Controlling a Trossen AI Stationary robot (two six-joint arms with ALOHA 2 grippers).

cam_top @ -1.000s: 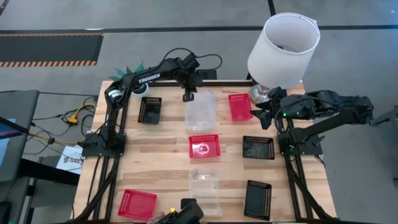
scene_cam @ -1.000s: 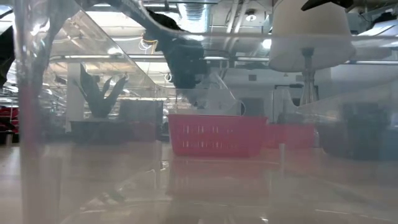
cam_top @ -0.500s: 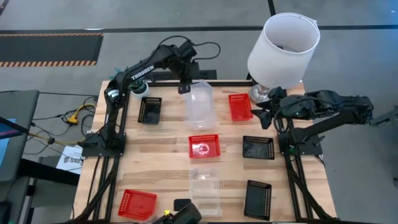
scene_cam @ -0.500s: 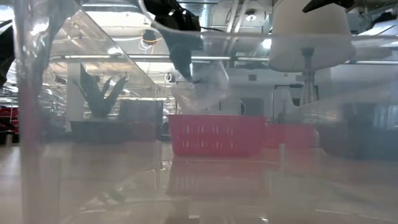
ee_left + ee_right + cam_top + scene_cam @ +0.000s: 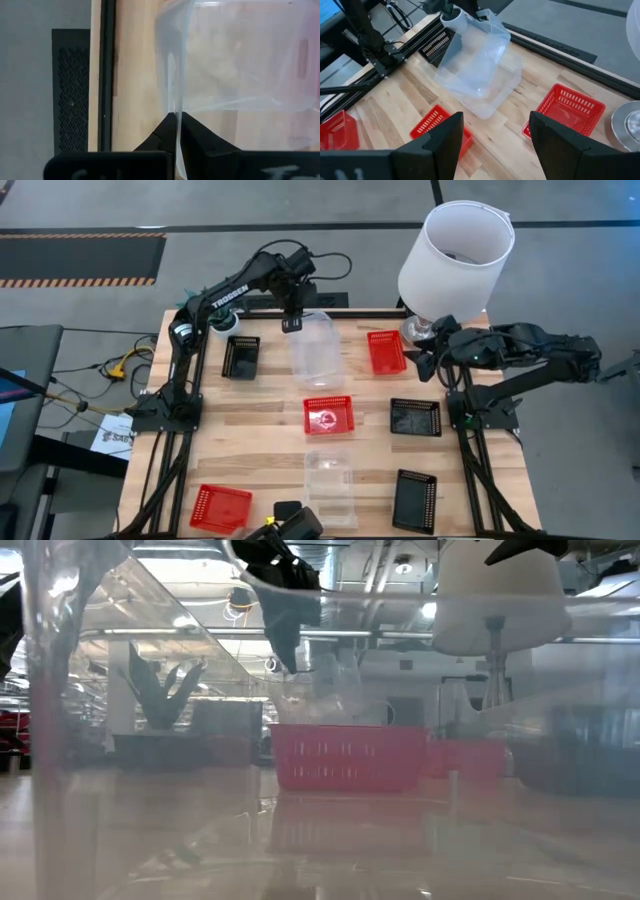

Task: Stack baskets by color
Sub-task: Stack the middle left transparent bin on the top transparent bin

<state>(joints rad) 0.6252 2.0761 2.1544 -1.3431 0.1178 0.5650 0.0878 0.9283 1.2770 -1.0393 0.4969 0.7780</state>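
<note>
Left arm stretched across the far edge of the bench (image 5: 250, 420), left pincer (image 5: 290, 323) pointing down, clamped tight on the rim of a clear basket (image 5: 316, 347) that hangs tilted above the bench, far centre. Left wrist view confirms it: fingers (image 5: 170, 131) pinched together on the thin clear wall. Right arm folded at the right edge by the white lampshade (image 5: 455, 257), right pincer (image 5: 425, 363) spread wide, holding nothing, just beside the far red basket (image 5: 386, 351). Another red basket (image 5: 328, 414) sits mid-bench, third red (image 5: 220, 506) at near left. Black baskets: far left (image 5: 240, 356), right (image 5: 414, 416), near right (image 5: 415, 498). Near clear stack (image 5: 330, 485) is hard to count. Low view mostly blocked by a clear wall up close; lifted basket barely readable there.
</note>
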